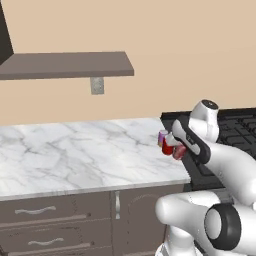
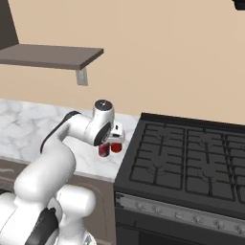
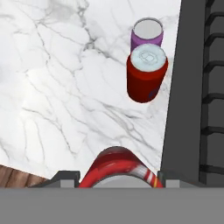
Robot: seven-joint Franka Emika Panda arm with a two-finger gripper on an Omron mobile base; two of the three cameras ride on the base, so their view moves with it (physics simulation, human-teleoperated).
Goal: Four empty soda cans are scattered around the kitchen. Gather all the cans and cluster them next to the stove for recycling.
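Fingers (image 3: 65, 177) clamp a red can (image 3: 118, 168); hand view reveals purple can (image 3: 147, 35).

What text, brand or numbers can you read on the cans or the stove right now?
None can be read.
Red can by the stove: faint purple mark on its side, too blurred to read.
Purple can: no lettering visible.
Red can in the hand: white stripes, no words.

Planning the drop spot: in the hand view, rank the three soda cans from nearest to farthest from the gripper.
1. Red can between the gripper's fingers, held.
2. Second red can, standing on the counter beside the stove.
3. Purple can, just behind it.
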